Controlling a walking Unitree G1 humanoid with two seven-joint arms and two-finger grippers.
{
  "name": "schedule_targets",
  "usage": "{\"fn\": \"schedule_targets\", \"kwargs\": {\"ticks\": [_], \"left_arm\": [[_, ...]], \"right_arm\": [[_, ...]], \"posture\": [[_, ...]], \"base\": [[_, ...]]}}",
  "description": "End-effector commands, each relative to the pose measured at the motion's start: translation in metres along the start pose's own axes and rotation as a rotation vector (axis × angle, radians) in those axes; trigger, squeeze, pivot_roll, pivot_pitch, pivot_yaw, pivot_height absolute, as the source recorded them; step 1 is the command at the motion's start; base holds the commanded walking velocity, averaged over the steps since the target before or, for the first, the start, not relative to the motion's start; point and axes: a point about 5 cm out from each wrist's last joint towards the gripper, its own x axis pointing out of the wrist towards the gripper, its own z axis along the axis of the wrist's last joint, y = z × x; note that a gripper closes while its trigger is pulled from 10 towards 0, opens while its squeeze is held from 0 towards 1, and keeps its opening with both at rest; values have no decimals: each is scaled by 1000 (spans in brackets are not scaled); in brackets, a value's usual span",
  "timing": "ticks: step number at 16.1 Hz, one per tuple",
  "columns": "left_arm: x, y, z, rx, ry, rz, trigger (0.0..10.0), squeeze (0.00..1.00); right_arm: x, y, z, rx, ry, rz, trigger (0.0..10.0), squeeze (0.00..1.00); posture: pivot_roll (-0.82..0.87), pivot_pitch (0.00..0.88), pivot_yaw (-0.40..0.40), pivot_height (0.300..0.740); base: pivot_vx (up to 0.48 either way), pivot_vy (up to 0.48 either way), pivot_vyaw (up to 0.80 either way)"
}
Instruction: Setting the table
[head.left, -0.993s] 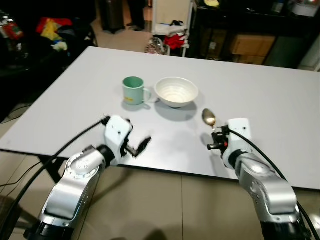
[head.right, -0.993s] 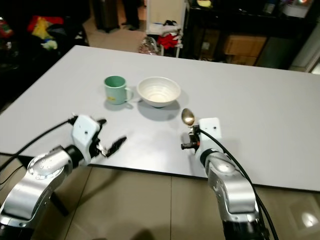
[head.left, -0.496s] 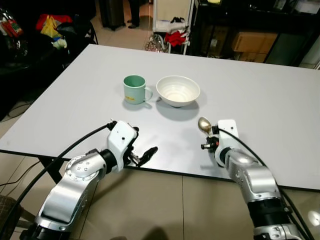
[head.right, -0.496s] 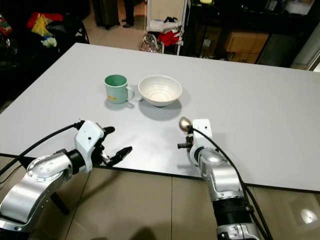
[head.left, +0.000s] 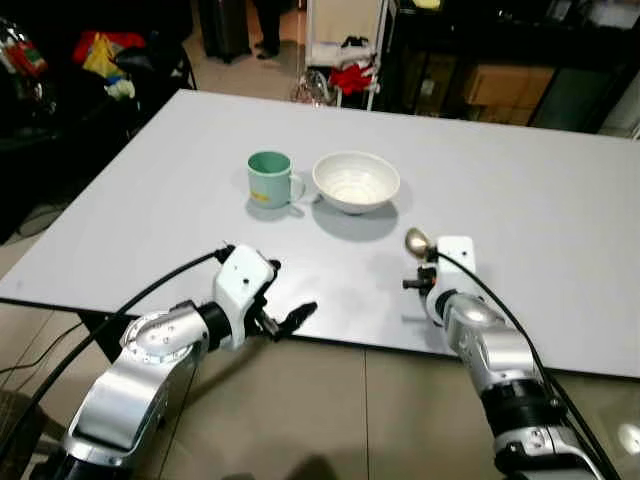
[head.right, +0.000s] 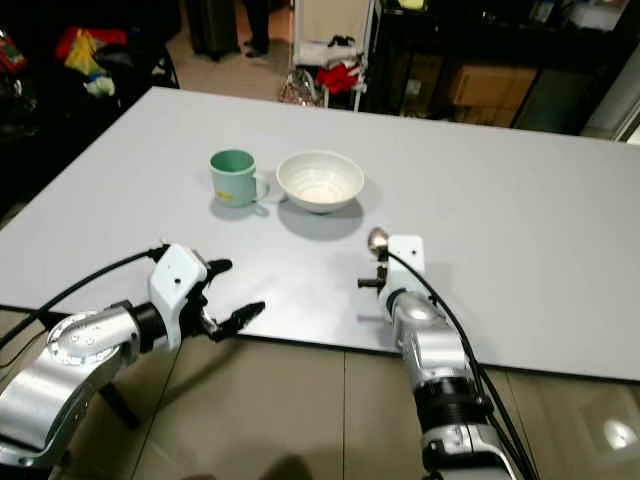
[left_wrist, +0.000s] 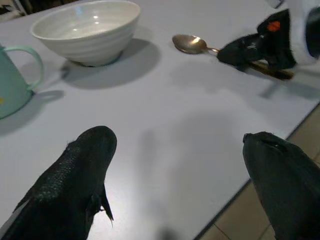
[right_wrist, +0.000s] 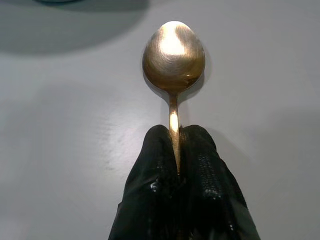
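Note:
A brass spoon (right_wrist: 173, 52) lies low over the white table (head.left: 520, 200), to the right of the white bowl (head.left: 355, 181). My right gripper (right_wrist: 175, 145) is shut on the spoon's handle, with the spoon bowl (head.left: 417, 241) pointing away from me. A green mug (head.left: 268, 179) stands left of the white bowl. My left gripper (head.left: 283, 298) hangs open at the table's near edge, with nothing between its fingers (left_wrist: 82, 172). In the left wrist view the white bowl (left_wrist: 86, 30), the spoon (left_wrist: 189, 44) and the mug's handle (left_wrist: 22, 55) all show.
Beyond the table's far edge stand a dark shelf unit (head.left: 500, 60) with boxes and a white rack (head.left: 345, 50) holding red cloth. Clutter sits at the far left (head.left: 100, 60). Tiled floor (head.left: 300, 400) runs under the table's near edge.
The right gripper has carried the spoon down closer to the table. The left gripper has stayed open near the table edge, barely shifting.

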Motion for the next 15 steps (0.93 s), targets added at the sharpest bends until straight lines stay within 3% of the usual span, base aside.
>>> {"fn": "schedule_targets", "kwargs": {"ticks": [1, 3, 4, 8, 10, 12, 13, 15], "left_arm": [[0, -6, 3, 4, -5, -51, 10000, 0], [-1, -8, 3, 2, -1, -67, 10000, 0], [-1, -6, 4, 6, -1, -58, 10000, 0], [-2, -5, 6, 8, -4, -50, 10000, 0], [-3, -1, 11, 4, -40, -18, 10000, 0], [-6, 3, 17, -10, -90, 24, 10000, 0], [-8, 8, 22, -35, -127, 88, 10000, 0], [-10, 15, 25, -65, -162, 228, 10000, 0]], "right_arm": [[3, -2, 0, 27, 3, -20, 10000, 0], [7, 0, 1, 48, -3, -16, 10000, 12], [9, 4, 1, 57, -5, 8, 10000, 1000], [8, 6, 5, 57, -22, 28, 10000, 1000], [-6, -1, 26, 69, -134, 46, 10000, 1000], [-28, -10, 41, 71, -215, 36, 10000, 1000], [-49, -13, 51, 54, -311, 61, 10000, 1000], [-76, -9, 57, -44, -425, 109, 10000, 1000]], "posture": [[76, 0, -32, 740], [76, 0, -32, 740], [76, 0, -32, 740], [88, 0, -42, 740], [93, 0, -54, 740], [84, 0, -55, 740], [80, 0, -55, 740], [79, 0, -55, 740]], "base": [[0, 0, 0], [0, 0, 0], [0, 0, 0], [0, 0, 0], [0, 0, 0], [0, 0, 0], [0, 0, 0], [0, 0, 400]]}}
